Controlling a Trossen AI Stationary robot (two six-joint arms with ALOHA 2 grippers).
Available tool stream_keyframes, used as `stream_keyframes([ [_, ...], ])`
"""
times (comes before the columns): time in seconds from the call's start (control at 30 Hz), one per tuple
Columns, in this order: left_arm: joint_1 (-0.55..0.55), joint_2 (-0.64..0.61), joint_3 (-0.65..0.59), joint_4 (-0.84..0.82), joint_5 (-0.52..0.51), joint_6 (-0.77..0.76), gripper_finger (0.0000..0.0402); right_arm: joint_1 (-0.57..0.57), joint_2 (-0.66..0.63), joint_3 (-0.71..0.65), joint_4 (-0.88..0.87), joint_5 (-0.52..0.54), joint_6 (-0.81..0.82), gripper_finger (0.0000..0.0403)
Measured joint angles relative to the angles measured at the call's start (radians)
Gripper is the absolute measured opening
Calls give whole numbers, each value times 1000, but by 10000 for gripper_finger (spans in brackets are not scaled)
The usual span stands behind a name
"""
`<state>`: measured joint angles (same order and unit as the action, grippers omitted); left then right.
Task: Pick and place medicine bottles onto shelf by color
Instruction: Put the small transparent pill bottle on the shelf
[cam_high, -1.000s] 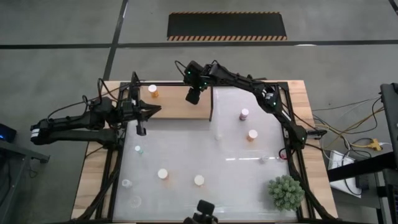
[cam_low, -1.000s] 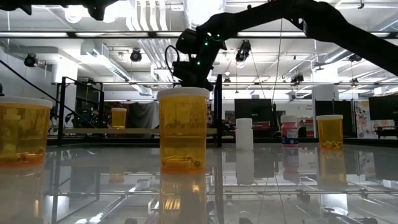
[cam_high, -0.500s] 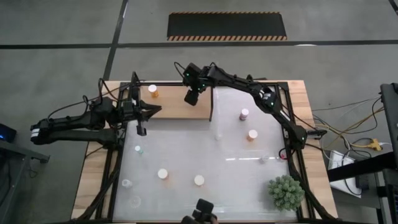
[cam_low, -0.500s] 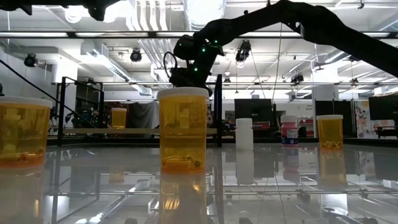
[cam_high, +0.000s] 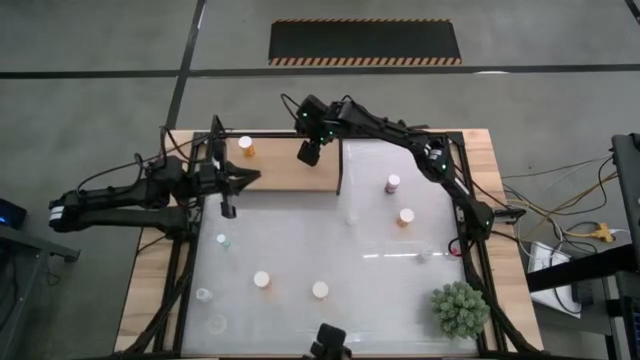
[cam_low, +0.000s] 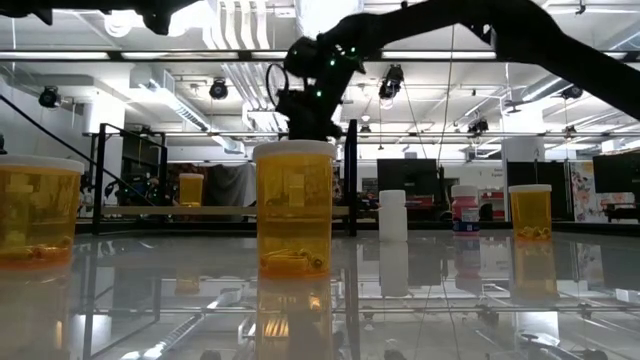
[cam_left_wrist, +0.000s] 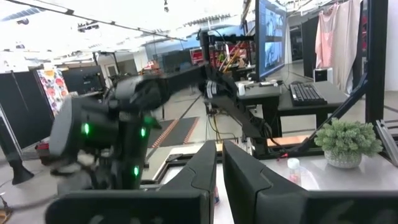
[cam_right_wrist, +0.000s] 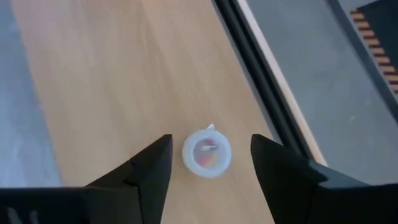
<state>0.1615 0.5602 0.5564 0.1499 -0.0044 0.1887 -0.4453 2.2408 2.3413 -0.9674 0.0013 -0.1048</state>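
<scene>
Workshop bay, grey floor, glossy white tabletop (cam_high: 340, 250) inside a black frame; light-wood shelf (cam_high: 275, 170) along its far edge.

Right pincer (cam_high: 308, 151): raised over the shelf's right end, fingers (cam_right_wrist: 149, 165) spread apart, gripping nothing. Directly beneath it, between the two fingers but clear of both, a small bottle with a clear cap (cam_right_wrist: 206, 152) stands on the wood, close to the black rail. Contents pinkish, colour otherwise hard to read. Judged as set down on the shelf.

Farther along the shelf from that pincer, toward the left arm: one orange bottle (cam_high: 246, 146), upright near the far rail. So two bottles count as shelved.

Left pincer (cam_high: 227, 208): parked at the shelf's near-left corner, fingers together, empty. Waiting.

Off the shelf, on the tabletop, outward from the right pincer: purple-maroon bottle (cam_high: 393, 183) and orange bottle (cam_high: 406, 216) nearest; two white-capped orange ones (cam_high: 262, 280) (cam_high: 320, 290) well toward the near edge; a small clear one (cam_high: 222, 240) below the left pincer; two more pale ones (cam_high: 203, 295) near the left front corner, faint. A further clear one near the right rail cannot be confirmed.

Potted plant (cam_high: 460, 308) at near right corner, not part of the sort.

Estimate: early stage, most bottles left to move.
</scene>
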Motion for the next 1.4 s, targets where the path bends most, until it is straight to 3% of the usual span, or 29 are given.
stream_keyframes([
  [0.23,0,99,0,-28,0,-27,11,55,-122,0,-71,2,-33,156],
  [0.43,2,280,7,-37,0,-51,11,167,-259,-37,-152,51,-45,101],
  [0.73,44,660,149,-28,-3,8,11,374,-510,-307,-115,79,32,32],
  [1.07,193,996,322,-35,-11,61,11,485,-707,-590,60,80,88,9],
  [1.4,344,1111,353,3,-34,54,11,484,-760,-694,88,81,108,9],
])
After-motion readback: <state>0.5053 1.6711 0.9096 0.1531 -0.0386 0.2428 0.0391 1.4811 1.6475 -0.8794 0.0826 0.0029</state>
